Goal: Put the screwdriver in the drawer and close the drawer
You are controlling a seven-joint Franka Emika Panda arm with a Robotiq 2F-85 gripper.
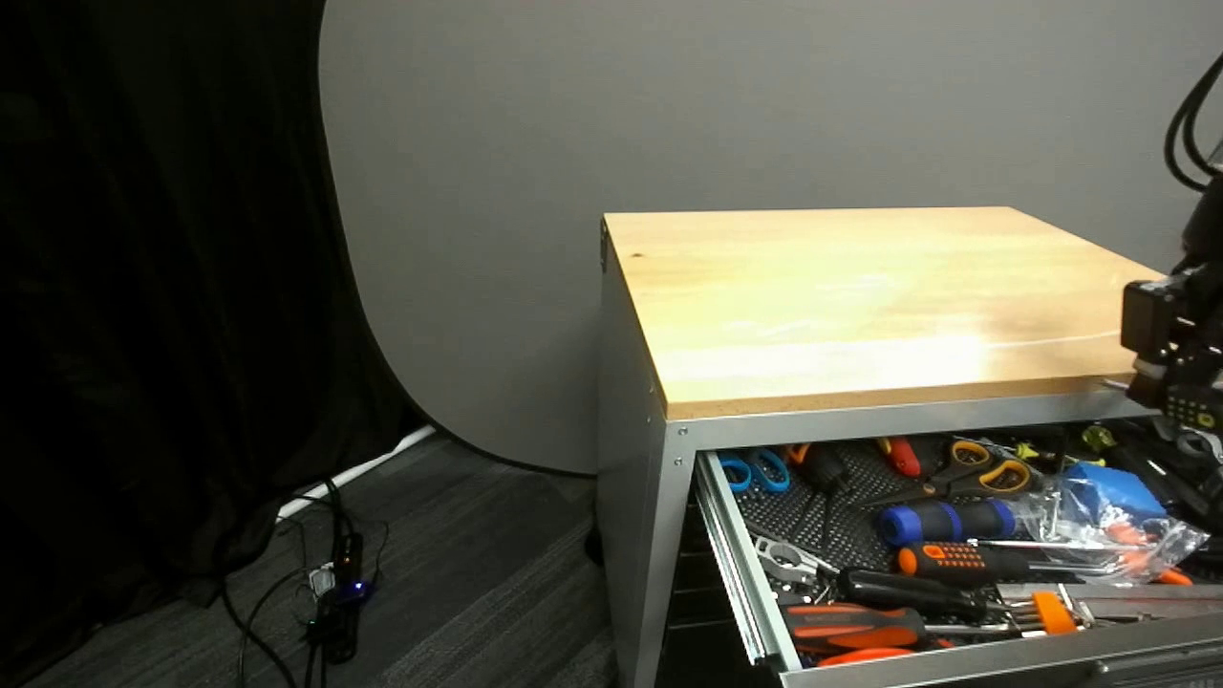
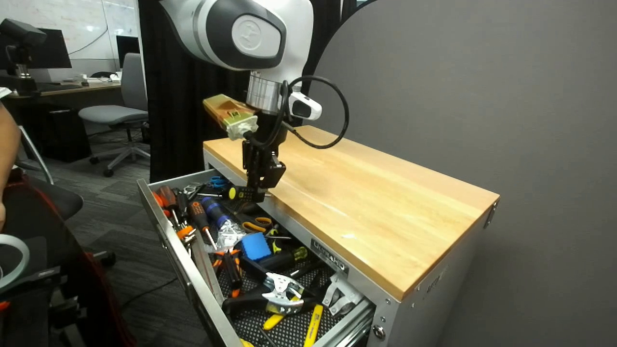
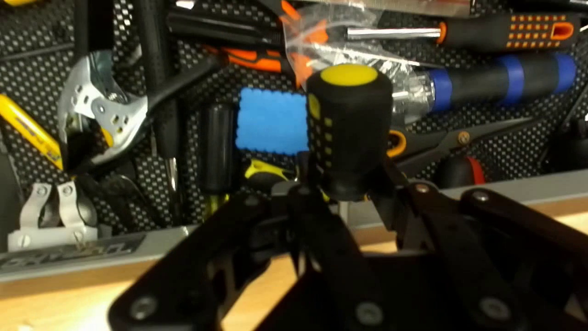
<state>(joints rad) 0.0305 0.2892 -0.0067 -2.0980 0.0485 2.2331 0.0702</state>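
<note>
The screwdriver (image 3: 351, 124) is stubby, with a black and yellow handle. It also shows in both exterior views (image 1: 1194, 407) (image 2: 239, 193). My gripper (image 3: 345, 184) is shut on its handle near the shaft end. In both exterior views the gripper (image 1: 1158, 387) (image 2: 258, 190) hangs by the front edge of the wooden top, above the back of the open drawer. The screwdriver lies roughly level, handle end toward the drawer front, metal shaft toward the cabinet. The topmost drawer (image 1: 975, 661) is pulled out; its grey front also shows in an exterior view (image 2: 184, 258).
The drawer holds several tools: blue-handled driver (image 3: 500, 82), scissors (image 3: 461, 138), spring clamp (image 3: 101, 108), blue pad (image 3: 272, 120), orange-dotted screwdriver (image 2: 198, 214). The wooden top (image 2: 366, 212) overhangs the drawer's back. A person's arm (image 2: 7, 144) and chair (image 2: 115, 108) stand beyond the drawer front.
</note>
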